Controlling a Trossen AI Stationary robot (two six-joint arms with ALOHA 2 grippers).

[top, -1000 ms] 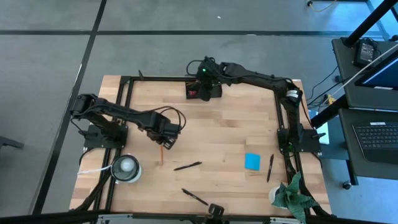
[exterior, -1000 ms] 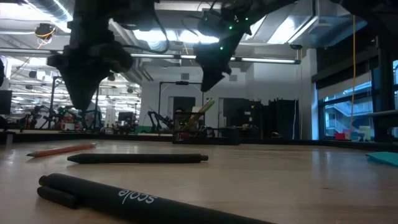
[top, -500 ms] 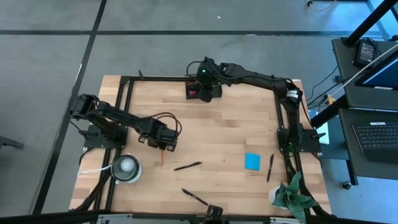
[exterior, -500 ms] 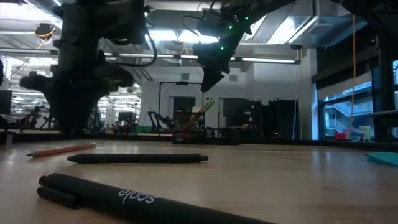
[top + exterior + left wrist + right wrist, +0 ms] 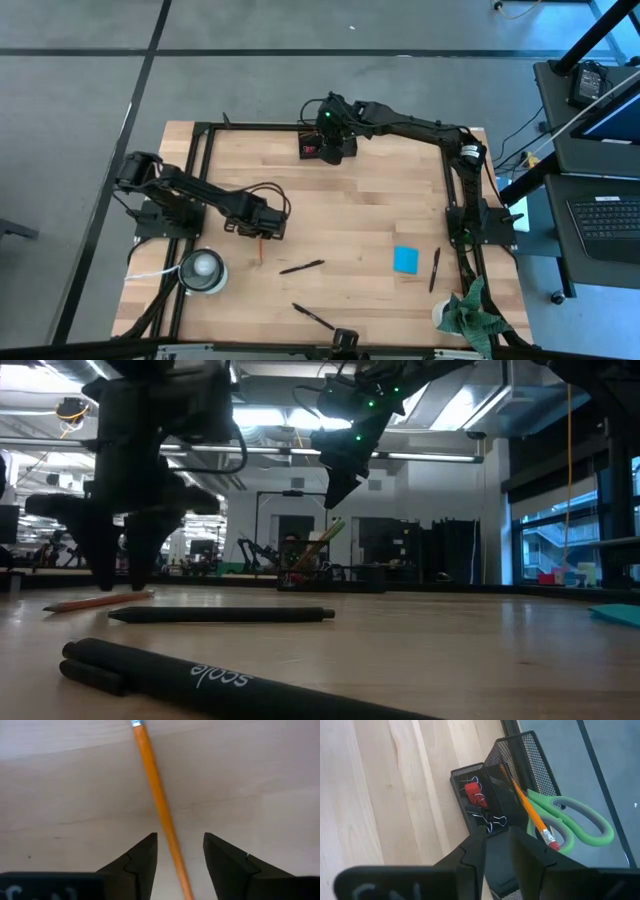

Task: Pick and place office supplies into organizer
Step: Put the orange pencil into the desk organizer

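L gripper (image 5: 180,857) has dropped low since a sec ago & spread its fingers; I've got the pencil (image 5: 159,810) lying on the table btwn them, ungrabbed. Grab looks next. R gripper (image 5: 496,845) hangs over the organizer (image 5: 485,815), fingers slightly apart, empty.

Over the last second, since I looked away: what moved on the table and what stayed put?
The left gripper came down over the pencil and opened, its fingers now either side of it; the pencil lies on the table, not yet gripped. The right gripper stayed above the organizer; the pens and note pad did not move.
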